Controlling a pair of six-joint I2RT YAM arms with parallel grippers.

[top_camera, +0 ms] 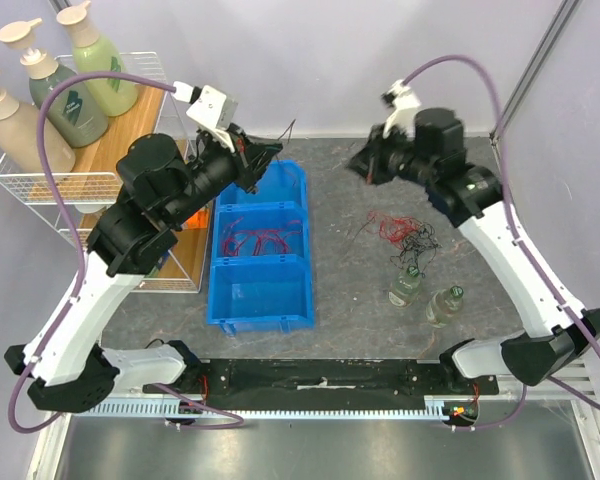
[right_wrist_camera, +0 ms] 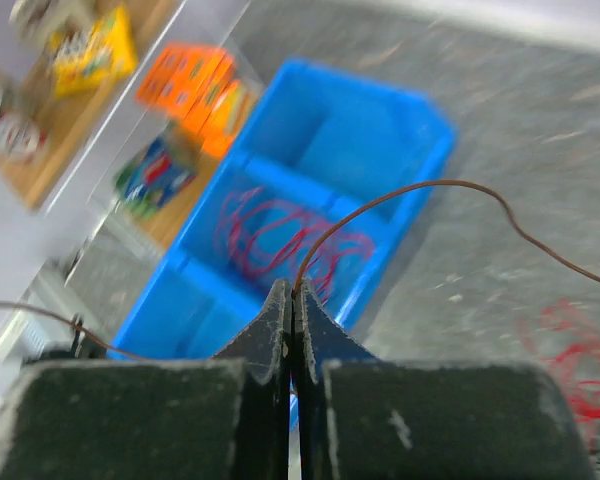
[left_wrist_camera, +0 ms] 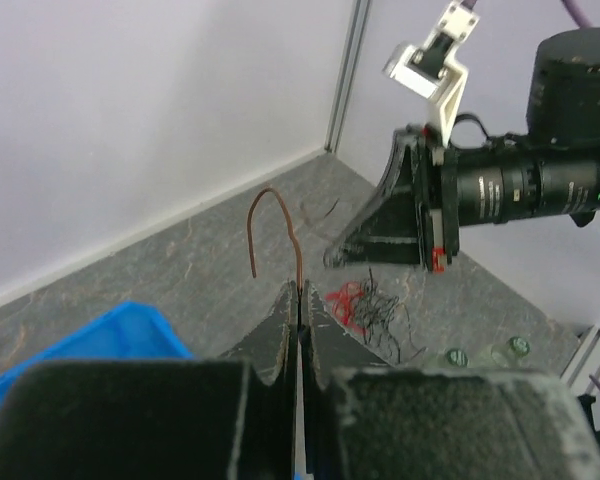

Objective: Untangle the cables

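Tangled red-black cables (top_camera: 405,232) on grey mat (top_camera: 340,200)

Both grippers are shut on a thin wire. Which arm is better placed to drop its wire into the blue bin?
Probably left. The left gripper, shut on a wire, hangs at the far end of the bin; the right gripper hangs over the mat, between the bin and the tangle.

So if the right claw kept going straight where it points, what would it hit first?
Probably the shelf, beyond the blue bin. The right gripper, shut on a thin cable, aims well above the bin, toward the shelf side; nothing shows between, though depth is unclear.
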